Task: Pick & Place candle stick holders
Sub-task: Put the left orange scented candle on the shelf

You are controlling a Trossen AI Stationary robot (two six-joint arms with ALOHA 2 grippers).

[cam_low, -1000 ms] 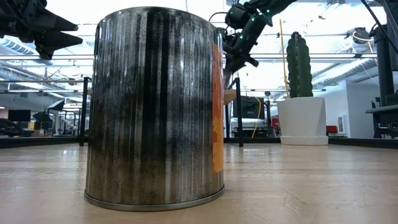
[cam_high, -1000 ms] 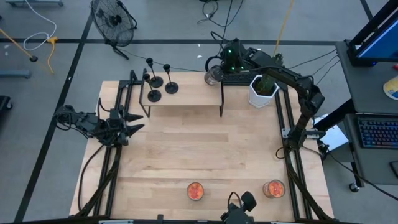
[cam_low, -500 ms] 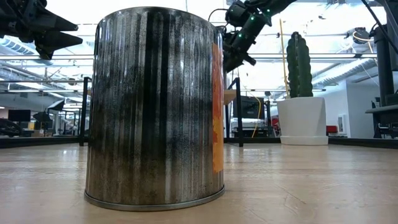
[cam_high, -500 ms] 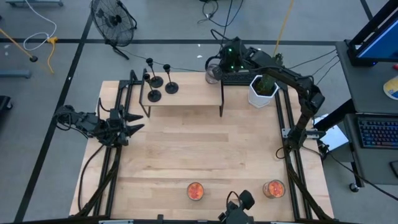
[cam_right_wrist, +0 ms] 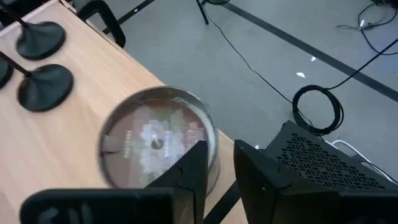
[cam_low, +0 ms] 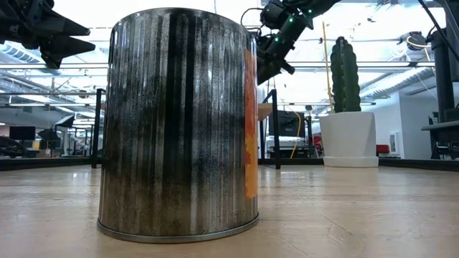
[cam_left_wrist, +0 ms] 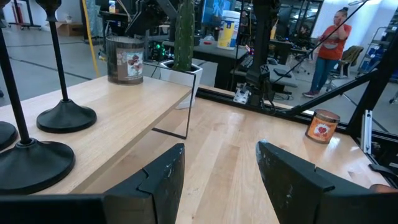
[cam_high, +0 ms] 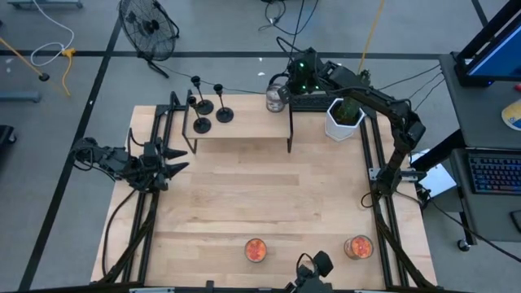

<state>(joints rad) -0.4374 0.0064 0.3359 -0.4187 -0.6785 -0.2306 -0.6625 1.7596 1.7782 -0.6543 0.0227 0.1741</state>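
Three black candle stick holders [cam_high: 210, 114] stand on their disc bases at the left end of a raised wooden shelf [cam_high: 244, 126] at the table's far side; they also show in the left wrist view [cam_left_wrist: 65, 115]. My right gripper [cam_high: 286, 89] is at the shelf's far right corner, closing on a silvery clear glass jar [cam_high: 275, 99]. My left gripper [cam_high: 177, 163] is open and empty at the table's left side, level with the shelf and pointing along it [cam_left_wrist: 221, 180]. My right gripper comes at the silvery jar from above, slanting from the far right. It has the jar's rim wall [cam_right_wrist: 212, 144], on the side toward the gripper, between its two fingers. One finger [cam_right_wrist: 194, 167] looks to be inside the jar and the other outside. The jar is upright at the shelf top [cam_left_wrist: 124, 59].
A white pot with a cactus [cam_high: 343, 118] stands right of the shelf. Two orange-filled jars [cam_high: 256, 250] [cam_high: 358, 247] stand near the front edge; one fills the low view [cam_low: 179, 122]. Black frame rails [cam_high: 378, 175] run along both table sides. A person [cam_left_wrist: 329, 50] stands beyond the table.
My right gripper has shifted a little toward the table's left and slightly upward, and the silvery jar has gone with it along the shelf's far right corner, staying upright.
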